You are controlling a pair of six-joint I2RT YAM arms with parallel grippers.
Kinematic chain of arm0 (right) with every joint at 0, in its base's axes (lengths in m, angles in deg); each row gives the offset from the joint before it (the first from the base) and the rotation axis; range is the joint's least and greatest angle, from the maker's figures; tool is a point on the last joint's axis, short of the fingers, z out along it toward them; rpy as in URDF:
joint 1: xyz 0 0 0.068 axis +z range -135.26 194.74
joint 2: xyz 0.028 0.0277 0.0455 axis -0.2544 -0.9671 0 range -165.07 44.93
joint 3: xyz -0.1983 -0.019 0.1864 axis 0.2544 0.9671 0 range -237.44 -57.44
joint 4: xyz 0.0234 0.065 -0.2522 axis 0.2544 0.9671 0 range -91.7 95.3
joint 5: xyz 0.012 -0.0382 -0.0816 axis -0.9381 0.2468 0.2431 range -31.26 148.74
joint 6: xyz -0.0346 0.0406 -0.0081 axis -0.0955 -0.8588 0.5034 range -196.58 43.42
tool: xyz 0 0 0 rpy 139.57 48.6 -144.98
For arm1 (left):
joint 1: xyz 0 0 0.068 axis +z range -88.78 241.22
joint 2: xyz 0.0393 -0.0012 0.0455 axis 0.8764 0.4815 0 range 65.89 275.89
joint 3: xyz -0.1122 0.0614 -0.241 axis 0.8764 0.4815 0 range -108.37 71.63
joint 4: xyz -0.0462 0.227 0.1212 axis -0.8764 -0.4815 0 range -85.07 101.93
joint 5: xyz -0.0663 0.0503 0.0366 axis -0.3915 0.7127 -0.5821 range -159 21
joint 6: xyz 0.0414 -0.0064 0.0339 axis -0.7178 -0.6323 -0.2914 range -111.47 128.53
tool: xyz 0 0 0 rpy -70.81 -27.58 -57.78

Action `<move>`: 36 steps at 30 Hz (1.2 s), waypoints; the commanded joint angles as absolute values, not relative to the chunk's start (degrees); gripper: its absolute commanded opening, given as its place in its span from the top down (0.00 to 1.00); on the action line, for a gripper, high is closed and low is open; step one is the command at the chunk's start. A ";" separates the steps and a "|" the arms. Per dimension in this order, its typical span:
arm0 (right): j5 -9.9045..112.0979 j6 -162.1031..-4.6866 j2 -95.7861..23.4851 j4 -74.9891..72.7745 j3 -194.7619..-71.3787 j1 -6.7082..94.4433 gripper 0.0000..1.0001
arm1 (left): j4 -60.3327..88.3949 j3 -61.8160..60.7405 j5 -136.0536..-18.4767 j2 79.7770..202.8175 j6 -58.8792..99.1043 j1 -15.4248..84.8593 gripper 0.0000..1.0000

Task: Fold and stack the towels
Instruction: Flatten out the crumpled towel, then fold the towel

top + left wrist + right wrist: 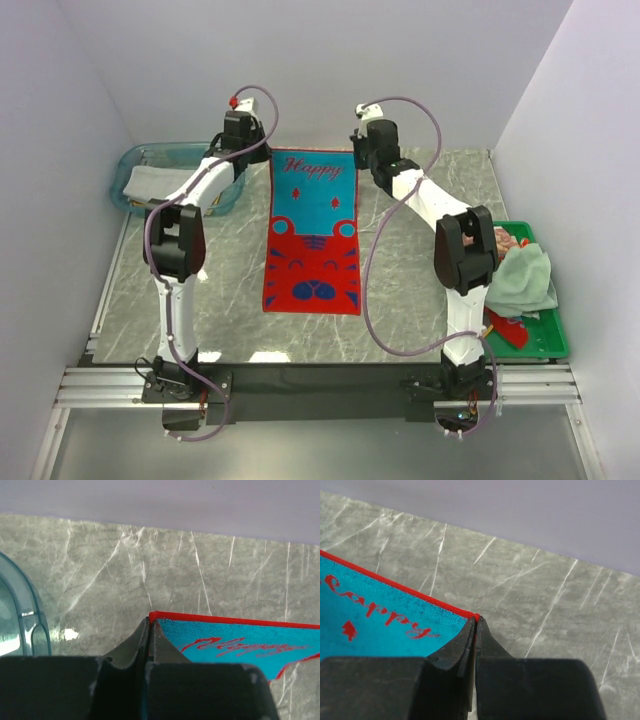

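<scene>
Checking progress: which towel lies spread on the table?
The red and teal towel, centre; the whitish towel lies in the teal tub, the pale green towel in the green crate.

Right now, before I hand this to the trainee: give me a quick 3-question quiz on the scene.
1. True or false: the left gripper is shut on a far corner of the red and blue towel.
2. The pale green towel lies: A) in the left gripper B) in the green crate C) on the red and blue towel.
3. Fill in: the right gripper pinches that towel's far ____ corner.
Key: 1 true; 2 B; 3 right.
</scene>
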State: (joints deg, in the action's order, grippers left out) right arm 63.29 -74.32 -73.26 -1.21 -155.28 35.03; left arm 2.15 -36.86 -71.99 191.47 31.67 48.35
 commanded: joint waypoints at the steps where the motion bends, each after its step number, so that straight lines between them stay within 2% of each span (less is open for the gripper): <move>1: 63.31 -74.12 -66.62 -3.46 -152.81 34.34 1.00 | 5.24 -34.11 -73.31 184.38 29.80 49.44 1.00; 16: 60.23 -81.41 -49.82 3.65 -132.86 37.76 1.00 | -1.78 -8.82 -78.58 165.92 41.04 49.44 1.00; 25: 64.80 -86.25 -41.73 7.08 -122.05 43.12 1.00 | -1.35 6.39 -79.20 153.44 44.92 47.78 0.99; 36: 65.42 -90.47 -34.01 10.06 -116.15 44.27 1.00 | -5.38 12.04 -76.40 145.79 46.24 44.87 0.99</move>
State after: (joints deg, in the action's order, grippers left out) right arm 63.54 -88.90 -38.64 8.30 -116.20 44.00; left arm -4.17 11.95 -79.05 150.66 45.46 45.53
